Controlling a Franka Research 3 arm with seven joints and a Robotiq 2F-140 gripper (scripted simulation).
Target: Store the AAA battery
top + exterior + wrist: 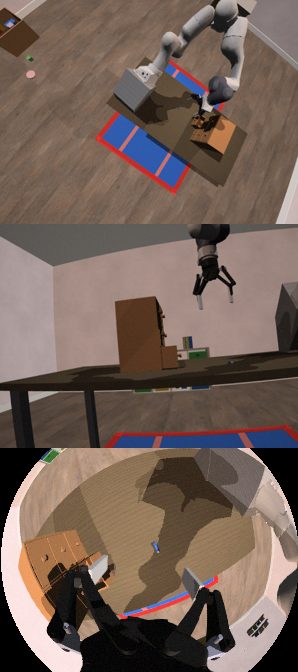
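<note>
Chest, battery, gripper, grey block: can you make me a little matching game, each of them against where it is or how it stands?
Things:
1. chest
2. battery
3. gripper
4. grey block

States:
A. lies small and blue on the table
B. hangs open and empty, high above the table
C. bears the arm's foot at one end of the table
D. stands upright with its bottom drawer pulled partly out

Pairs: 1-D, 2-A, 3-B, 4-C
</note>
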